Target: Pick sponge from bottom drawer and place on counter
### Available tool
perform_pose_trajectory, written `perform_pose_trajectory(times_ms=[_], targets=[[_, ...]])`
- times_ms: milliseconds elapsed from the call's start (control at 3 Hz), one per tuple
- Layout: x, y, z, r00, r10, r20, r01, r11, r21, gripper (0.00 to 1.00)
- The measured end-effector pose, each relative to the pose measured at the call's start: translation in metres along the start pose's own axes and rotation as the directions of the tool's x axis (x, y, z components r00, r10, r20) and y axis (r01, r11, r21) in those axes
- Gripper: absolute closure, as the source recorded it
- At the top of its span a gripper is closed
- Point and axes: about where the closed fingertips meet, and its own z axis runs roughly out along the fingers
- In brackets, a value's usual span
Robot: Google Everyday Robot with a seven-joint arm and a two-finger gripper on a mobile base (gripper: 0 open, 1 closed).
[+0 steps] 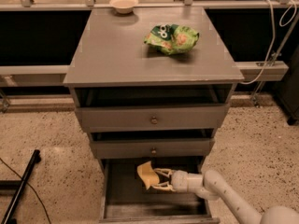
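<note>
Speckled terrazzo floor surrounds a grey three-drawer cabinet whose flat top, the table, stands high above the end effector. Low down, the bottom drawer is pulled open, and the end effector reaches into it from the right on a pale arm. Its two yellowish fingers are pinched on the sponge. The sponge juts out to the left of the fingertips, tilted on edge and seemingly raised off the drawer's worn bottom, though how far cannot be told. Just above the end effector are the fronts of the middle drawer and the top drawer, which appear to stand a little way out. Far above and slightly to the right lies a green-and-white snack bag. Farther up and to the left, at the table's back edge, sits a small bowl.

By my reading the grasp is made, and lifting the sponge out of the drawer is the step in hand. The next move calls for drawing the sponge forward, toward the camera, until it is clear of the two drawer fronts overhead, and only then raising it. After that it should travel up and somewhat left to the bare part of the table, away from the bag, and be let go there.
</note>
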Motion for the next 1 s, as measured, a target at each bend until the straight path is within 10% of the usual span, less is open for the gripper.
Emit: perform_pose_trajectory(times_ms=[333, 667, 1000], targets=[[-0.053, 0.032, -0.005, 0.998, -0.069, 0.01, 0.07, 0.9796, -0.188, 1.0], [-0.131, 0.021, -0.024, 0.987, -0.157, -0.019, 0.146, 0.9547, -0.259, 1.0], [-0.189, -0.015, -0.048, 0.982, -0.183, -0.053, 0.163, 0.9507, -0.264, 1.0]])
